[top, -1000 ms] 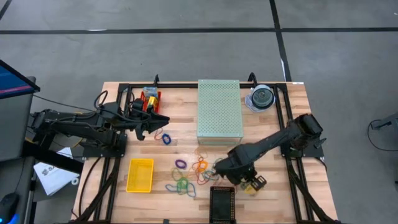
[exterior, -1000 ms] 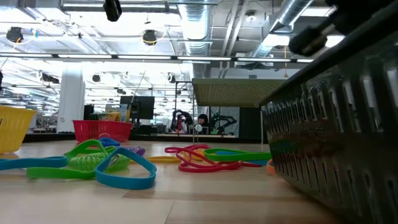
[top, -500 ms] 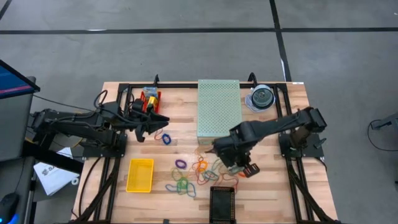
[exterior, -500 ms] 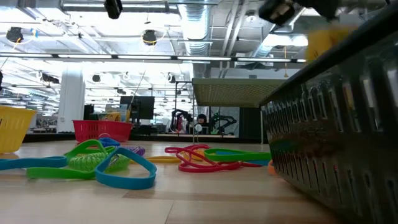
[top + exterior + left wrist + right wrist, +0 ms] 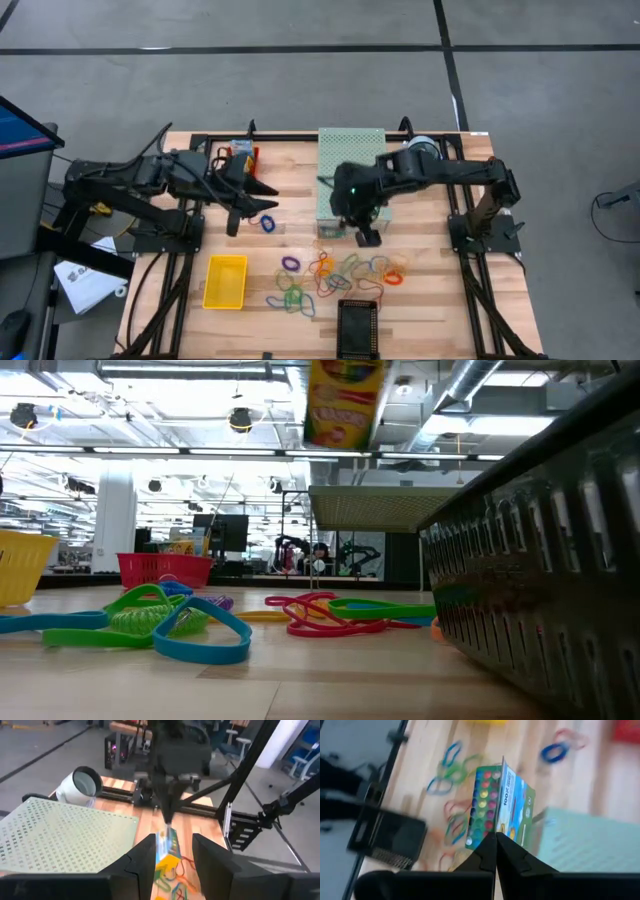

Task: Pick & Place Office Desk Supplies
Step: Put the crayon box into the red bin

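1. The right tool [image 5: 366, 236] is pinched shut on a crayon box [image 5: 501, 802], holding it in the air just at the near edge of the pale green perforated box [image 5: 352, 178], above the tabletop [image 5: 440, 310].
2. The crayon box looks light and stiff but thin-walled cardboard; a hard squeeze could dent it. The grip sits on one narrow end edge, so it may swing or slip.
3. It hangs with its long axis roughly upright in the low view, slightly tilted.
4. Rubber bands [image 5: 300, 290] lie loose on the tabletop; soft, floppy, best pinched on one strand.
5. The left tool [image 5: 268, 200] hangs part open and empty above a blue band [image 5: 266, 221].
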`<state>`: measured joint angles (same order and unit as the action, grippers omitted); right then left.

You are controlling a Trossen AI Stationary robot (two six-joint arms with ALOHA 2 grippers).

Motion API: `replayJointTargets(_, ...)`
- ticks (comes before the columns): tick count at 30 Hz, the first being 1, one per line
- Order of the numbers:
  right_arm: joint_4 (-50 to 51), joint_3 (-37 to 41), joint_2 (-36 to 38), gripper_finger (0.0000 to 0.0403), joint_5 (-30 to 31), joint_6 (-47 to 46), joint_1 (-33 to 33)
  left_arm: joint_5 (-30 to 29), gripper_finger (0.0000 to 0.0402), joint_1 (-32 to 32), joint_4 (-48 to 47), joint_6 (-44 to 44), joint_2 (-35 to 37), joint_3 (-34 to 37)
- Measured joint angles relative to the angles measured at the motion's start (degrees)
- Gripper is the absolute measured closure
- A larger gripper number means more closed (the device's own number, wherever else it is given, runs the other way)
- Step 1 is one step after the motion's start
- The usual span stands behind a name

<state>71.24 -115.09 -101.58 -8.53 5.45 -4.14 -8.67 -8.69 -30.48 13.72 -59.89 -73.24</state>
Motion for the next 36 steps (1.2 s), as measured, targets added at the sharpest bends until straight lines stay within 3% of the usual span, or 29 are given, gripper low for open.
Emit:
replayJointTargets(5,-1.4,-5.0,0.0,0.0403,1.2,0.0,0.9,-2.4,0.0256,-0.8,-2.8,0.0,-4.1,-2.9)
replayJointTargets(13,-1.9,-7.7,0.0,0.0403,2.6,0.8,1.6,-1.3,0.0227,-0.8,7.7,-2.8,-8.4,-3.1)
replayJointTargets(24,-4.3,-7.7,0.0,0.0403,2.6,1.0,1.6,-0.2,0.0243,-0.5,11.8,-2.6,-13.8,-3.1)
replayJointTargets(36,-5.7,-7.7,0.0,0.0403,2.7,1.0,1.5,-1.0,0.0247,-0.5,10.9,-1.5,-14.2,-2.9)
